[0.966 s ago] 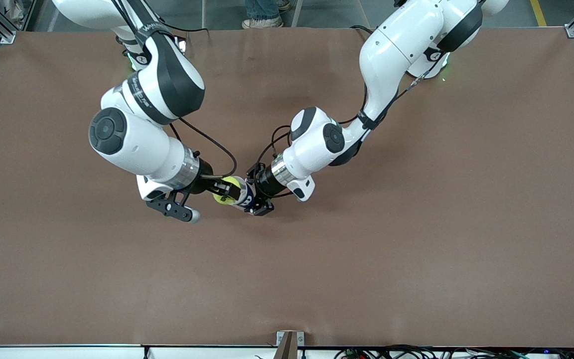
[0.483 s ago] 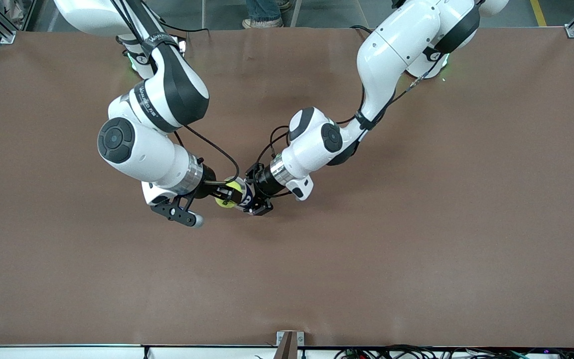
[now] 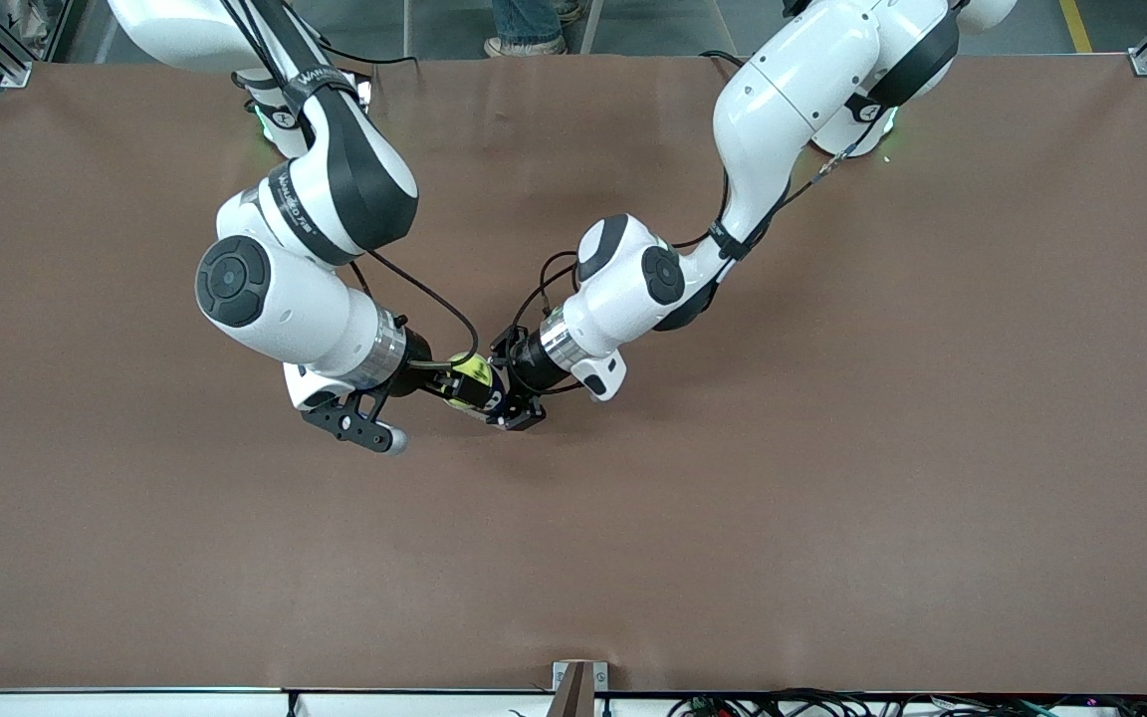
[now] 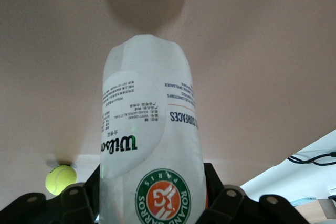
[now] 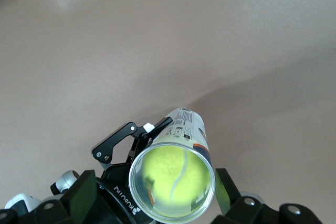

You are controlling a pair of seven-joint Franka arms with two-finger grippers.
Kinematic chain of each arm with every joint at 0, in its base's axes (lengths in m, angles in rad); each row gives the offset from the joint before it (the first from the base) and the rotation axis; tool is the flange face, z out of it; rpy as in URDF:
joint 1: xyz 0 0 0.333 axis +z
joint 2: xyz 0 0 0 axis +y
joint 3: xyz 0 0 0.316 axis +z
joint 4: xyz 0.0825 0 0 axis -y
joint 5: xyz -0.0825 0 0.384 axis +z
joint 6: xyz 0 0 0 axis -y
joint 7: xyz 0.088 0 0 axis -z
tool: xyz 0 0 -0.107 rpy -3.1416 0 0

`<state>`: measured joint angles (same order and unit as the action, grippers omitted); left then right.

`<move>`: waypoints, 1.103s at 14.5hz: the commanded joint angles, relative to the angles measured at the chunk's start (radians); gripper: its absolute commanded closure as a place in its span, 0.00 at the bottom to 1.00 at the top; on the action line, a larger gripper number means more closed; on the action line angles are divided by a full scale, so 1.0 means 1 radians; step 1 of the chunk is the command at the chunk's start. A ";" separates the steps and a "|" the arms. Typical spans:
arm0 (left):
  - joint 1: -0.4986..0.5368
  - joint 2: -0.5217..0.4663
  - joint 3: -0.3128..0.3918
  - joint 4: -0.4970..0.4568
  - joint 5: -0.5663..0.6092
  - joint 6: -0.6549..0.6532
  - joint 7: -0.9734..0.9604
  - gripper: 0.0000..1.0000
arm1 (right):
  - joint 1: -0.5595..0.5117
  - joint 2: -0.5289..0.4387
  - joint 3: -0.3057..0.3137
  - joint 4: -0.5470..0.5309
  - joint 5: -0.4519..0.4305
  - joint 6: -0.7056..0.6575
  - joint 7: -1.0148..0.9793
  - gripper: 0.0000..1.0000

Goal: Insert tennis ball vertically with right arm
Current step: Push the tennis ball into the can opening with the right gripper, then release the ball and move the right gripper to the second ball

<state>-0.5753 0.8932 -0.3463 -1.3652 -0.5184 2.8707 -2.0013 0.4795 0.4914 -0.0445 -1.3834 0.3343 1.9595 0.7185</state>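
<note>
A yellow tennis ball (image 5: 176, 179) sits inside the open mouth of a white Wilson can (image 5: 191, 127). In the front view the ball (image 3: 471, 370) shows only partly at the can (image 3: 494, 396). My right gripper (image 5: 155, 191) is over the mouth and open, one finger on each side of the rim, touching neither ball nor can. My left gripper (image 4: 152, 205) is shut on the can's body (image 4: 152, 129) and holds it with its closed end toward the table. In the front view the two grippers, right (image 3: 454, 383) and left (image 3: 514, 408), meet mid-table.
The brown table (image 3: 832, 498) is bare around both arms. A second small yellow ball (image 4: 60, 179) shows beside the can in the left wrist view; it is hidden in the front view. The right arm's elbow (image 3: 265, 299) hangs over the table near the can.
My right gripper opened wider at the can with the ball. The ball went from beside the can's mouth into it, and less of it now shows in the front view. The left arm stayed put.
</note>
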 commanded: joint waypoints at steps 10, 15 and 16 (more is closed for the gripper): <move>0.003 0.009 -0.029 0.009 -0.018 -0.001 0.160 0.25 | -0.300 -0.186 -0.040 -0.211 -0.147 -0.335 -0.515 0.00; 0.011 0.003 -0.048 0.003 -0.017 -0.068 0.165 0.25 | -0.367 -0.347 -0.041 -0.599 -0.199 -0.110 -0.672 0.00; 0.011 0.003 -0.049 0.001 -0.018 -0.068 0.167 0.25 | -0.375 -0.365 -0.040 -0.665 -0.199 -0.056 -0.695 0.00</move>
<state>-0.5748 0.8964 -0.3789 -1.3690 -0.5184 2.8213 -1.8644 0.1268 0.2438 -0.1042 -1.8346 0.1529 1.7860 0.0712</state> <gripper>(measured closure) 0.251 0.000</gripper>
